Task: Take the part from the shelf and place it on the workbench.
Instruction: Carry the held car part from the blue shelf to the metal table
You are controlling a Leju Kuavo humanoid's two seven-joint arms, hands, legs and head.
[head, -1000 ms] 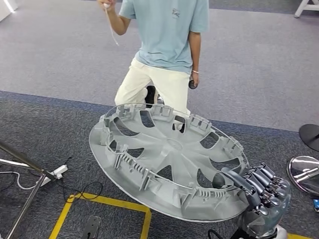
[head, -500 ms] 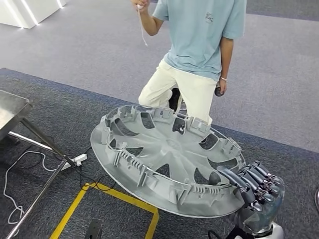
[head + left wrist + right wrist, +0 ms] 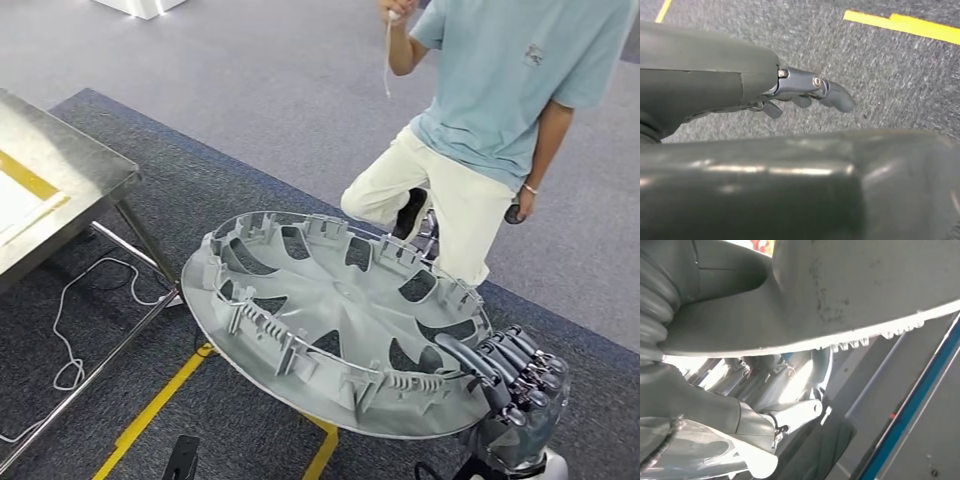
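Grey plastic wheel cover (image 3: pixel 332 320), ribbed back side up, is held roughly level above the dark carpet (image 3: pixel 98 250), right hand (image 3: pixel 506 390) gripping its near-right rim with fingers curled over the edge. Steel workbench (image 3: pixel 68 190) sits at left, close to the cover. Left hand (image 3: pixel 806 92) holds nothing, fingers loosely extended over the carpet.

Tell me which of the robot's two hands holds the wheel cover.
The right hand, gripping the wheel cover by its rim; the left hand hangs over carpet holding nothing.
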